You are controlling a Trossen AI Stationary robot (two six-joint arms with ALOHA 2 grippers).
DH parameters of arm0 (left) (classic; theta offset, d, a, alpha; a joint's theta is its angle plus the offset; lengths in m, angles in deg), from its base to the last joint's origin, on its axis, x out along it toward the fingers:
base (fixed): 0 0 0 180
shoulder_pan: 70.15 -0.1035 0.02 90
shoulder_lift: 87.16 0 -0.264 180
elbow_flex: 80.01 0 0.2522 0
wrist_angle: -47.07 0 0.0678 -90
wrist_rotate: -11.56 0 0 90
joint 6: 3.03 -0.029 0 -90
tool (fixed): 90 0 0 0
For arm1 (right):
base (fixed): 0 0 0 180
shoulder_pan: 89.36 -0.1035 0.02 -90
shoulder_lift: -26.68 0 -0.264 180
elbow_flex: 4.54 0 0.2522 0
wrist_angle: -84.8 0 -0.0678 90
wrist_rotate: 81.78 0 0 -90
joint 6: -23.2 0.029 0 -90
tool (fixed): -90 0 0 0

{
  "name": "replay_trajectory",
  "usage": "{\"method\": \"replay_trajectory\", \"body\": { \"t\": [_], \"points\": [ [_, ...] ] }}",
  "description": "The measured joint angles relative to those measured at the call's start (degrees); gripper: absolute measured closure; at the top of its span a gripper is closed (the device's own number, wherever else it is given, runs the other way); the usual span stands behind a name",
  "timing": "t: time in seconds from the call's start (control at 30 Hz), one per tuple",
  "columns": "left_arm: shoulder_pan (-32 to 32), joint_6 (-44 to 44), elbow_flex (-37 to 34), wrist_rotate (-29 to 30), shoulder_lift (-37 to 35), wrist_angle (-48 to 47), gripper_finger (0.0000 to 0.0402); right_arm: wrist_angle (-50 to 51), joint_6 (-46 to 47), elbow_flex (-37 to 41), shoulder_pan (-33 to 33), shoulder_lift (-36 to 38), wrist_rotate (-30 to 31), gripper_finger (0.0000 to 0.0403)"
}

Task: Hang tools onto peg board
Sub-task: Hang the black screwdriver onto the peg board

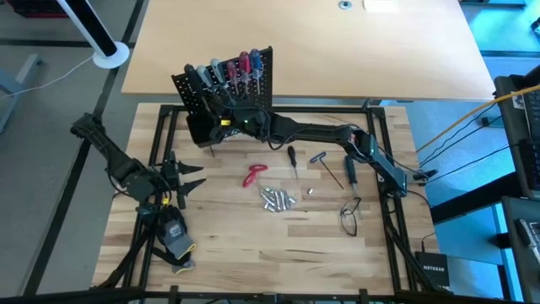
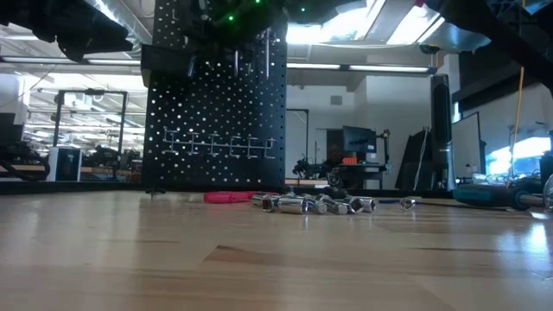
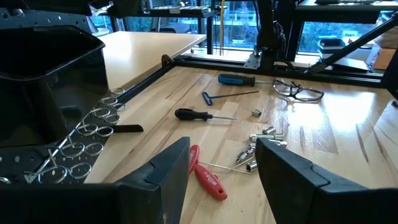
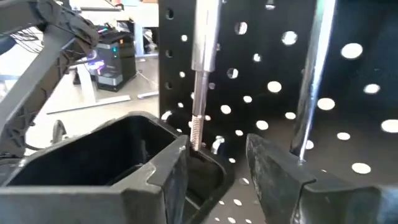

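Now the right gripper point(image 1: 226, 121) sits open at the peg board point(image 1: 253, 84), upper centre; remaining tools point(image 1: 291, 157) lie lower right, to the right of the open, idle left gripper point(image 1: 187, 177).

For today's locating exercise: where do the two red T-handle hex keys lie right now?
In the high view the two red T-handle hex keys lie flat mid-table, just left of the pile of small silver metal bits and in front of the upright black perforated peg board.

Wooden table point(image 1: 253, 245) with scattered tools

Red T-handle hex keys, silver bits point(image 1: 278, 198) mid-table; screwdrivers point(image 1: 292, 157), glasses point(image 1: 349, 215) toward the right edge.
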Motion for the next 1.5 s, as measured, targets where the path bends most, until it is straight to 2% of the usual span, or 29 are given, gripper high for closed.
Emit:
{"method": "replay_trajectory", "body": {
  "t": [0.2,0.5,0.77,1.07,1.17,1.27,1.5],
  "points": [
    [0.0,0.02,0.0,-0.04,0.0,-0.04,0.0229,2.25,-1.42,-0.02,-1.21,0.02,-1.58,0.0242],
    [0.01,0.2,0.0,-0.94,-0.02,-0.32,0.0229,8.19,-7.14,-0.11,-3.76,3.41,6.47,0.0242],
    [0.01,0.76,0.0,-0.94,0.0,-0.66,0.0229,26.9,-7.49,-0.07,-8.74,10.08,5.15,0.0242],
    [0.02,4.49,0.0,-2.49,0.12,-3.81,0.0229,56.48,-1.55,1.23,-19.01,15.13,4.4,0.0242],
    [0.02,5.88,0.0,-2.79,0.62,-4.59,0.0229,57.97,0.43,7.17,-21.89,16.57,7.64,0.0242],
    [0.02,6.22,0.0,-3.19,2.0,-4.32,0.0229,54.79,2.87,16.76,-23.32,19.85,10.01,0.0242],
    [0.02,8.11,0.0,-3.98,8.75,-2.35,0.0229,36.04,9.73,45.57,-21.87,34.72,11.31,0.0242]
  ]
}}
